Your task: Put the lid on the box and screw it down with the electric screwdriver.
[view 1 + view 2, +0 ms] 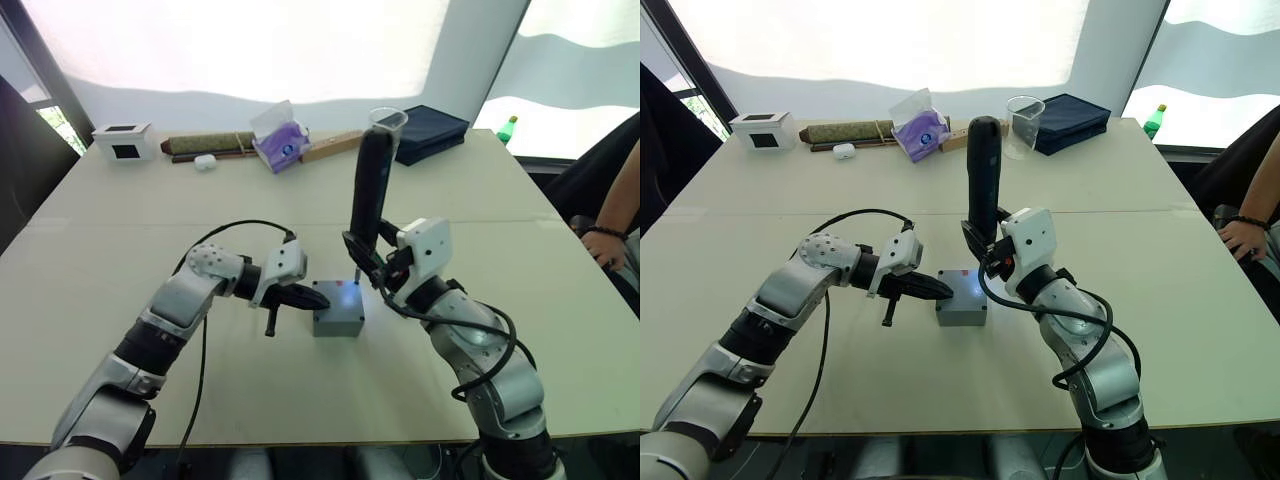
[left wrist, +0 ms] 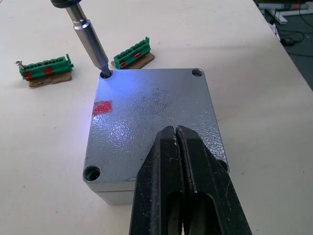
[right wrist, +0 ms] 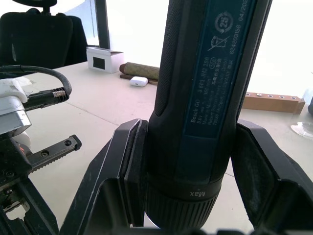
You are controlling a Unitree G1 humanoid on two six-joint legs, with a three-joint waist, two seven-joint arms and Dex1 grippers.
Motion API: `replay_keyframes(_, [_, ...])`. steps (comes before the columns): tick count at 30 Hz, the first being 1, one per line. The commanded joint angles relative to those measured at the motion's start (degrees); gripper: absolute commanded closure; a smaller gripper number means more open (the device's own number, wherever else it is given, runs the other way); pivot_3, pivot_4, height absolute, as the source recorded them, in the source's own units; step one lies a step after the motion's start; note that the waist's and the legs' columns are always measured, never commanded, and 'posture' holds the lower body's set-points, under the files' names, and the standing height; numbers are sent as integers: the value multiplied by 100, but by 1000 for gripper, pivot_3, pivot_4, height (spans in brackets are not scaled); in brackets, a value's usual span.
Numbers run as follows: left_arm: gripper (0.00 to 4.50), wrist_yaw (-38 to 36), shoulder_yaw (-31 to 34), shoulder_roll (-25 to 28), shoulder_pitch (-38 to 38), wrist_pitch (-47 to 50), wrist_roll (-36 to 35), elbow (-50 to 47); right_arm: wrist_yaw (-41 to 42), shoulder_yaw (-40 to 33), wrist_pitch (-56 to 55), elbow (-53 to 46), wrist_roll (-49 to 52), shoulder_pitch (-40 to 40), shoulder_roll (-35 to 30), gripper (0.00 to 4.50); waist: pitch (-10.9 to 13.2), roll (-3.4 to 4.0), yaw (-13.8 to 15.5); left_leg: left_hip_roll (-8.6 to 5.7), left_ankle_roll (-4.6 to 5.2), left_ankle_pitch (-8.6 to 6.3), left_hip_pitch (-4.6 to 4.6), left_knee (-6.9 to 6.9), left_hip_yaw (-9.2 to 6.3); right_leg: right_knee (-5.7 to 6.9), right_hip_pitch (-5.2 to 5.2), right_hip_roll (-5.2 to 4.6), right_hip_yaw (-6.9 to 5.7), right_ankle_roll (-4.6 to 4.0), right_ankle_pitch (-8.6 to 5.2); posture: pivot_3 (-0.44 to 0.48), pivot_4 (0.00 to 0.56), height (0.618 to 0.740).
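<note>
The grey box (image 1: 337, 322) sits mid-table with the lid (image 2: 151, 110) lying flush on top, a red mark (image 2: 102, 107) near one edge. My left gripper (image 2: 176, 129) is shut with nothing between its fingers, its tips resting on the lid's top beside one edge. My right gripper (image 1: 373, 257) is shut on the electric screwdriver (image 1: 368, 185), which stands nearly upright. Its metal bit (image 2: 93, 41) is set in a corner screw hole of the lid, and a bluish light falls on the lid there. The other three corner holes are visible.
Two green terminal blocks (image 2: 45, 67) (image 2: 132, 52) lie near the box's far right corner. Along the far edge stand a white box with a black window (image 1: 124, 141), a purple tissue pack (image 1: 281, 140), a clear cup (image 1: 1024, 125) and a navy case (image 1: 430, 128). A person's hand (image 1: 608, 240) rests at the right edge.
</note>
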Motion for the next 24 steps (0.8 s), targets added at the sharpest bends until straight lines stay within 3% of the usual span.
replay_keyframes(1, [4500,1,-152,-4,86,61,172,88,88,25,464,341,140,275,-32,2356,0,0,1,0,0,0,0,0,0,0,0,0,0,0,0,0,150,740])
replay_keyframes(4, [4500,-2,-143,-58,52,97,137,94,98,-189,559,86,357,69,-15,2356,3,3,1,0,0,0,-1,0,0,0,0,0,0,0,0,0,150,740])
replay_keyframes(10, [4500,-48,-104,-87,4,96,113,176,58,-1018,1388,-703,1154,-1098,-245,2356,41,45,-2,-1,0,0,-28,0,1,0,-32,-1,3,0,1,0,150,740])
replay_keyframes(12, [4500,-10,7,-200,6,73,2,253,-255,-1968,2201,-789,2126,-2080,-330,2356,77,69,-4,-2,-1,1,-45,1,3,1,-49,-2,6,2,2,0,150,740])
replay_keyframes(15, [4500,83,180,-346,0,137,-119,290,-645,-2805,3026,-674,3039,-2877,-451,2356,111,98,26,-4,-12,8,-81,9,5,6,-82,-8,7,4,5,0,150,740])
replay_keyframes(17, [4500,598,542,-632,-237,508,-307,425,-1217,-3760,3872,-124,3478,-3681,-656,2356,114,105,30,-3,-12,7,-91,8,-6,6,-86,-7,-2,4,4,0,150,740])
replay_keyframes(18, [4500,716,935,-814,-503,1141,-848,436,-1327,-4386,4740,277,3505,-4145,-742,2356,117,101,27,-3,-12,7,-99,5,-3,5,-95,-8,0,4,4,0,150,740])
replay_keyframes(20, [4500,637,1412,-960,-842,1830,-1574,377,-1316,-4854,5764,760,3395,-4404,-1280,2356,125,92,49,-3,-12,8,-128,12,-8,11,-122,-7,-3,5,5,0,150,740])
replay_keyframes(24, [4500,74,992,-555,-881,1592,-1335,7,-1348,-4822,6051,1468,3520,-3711,-2487,2356,131,87,41,-9,-14,9,-136,-1,2,-3,-133,-12,4,5,4,0,150,740])
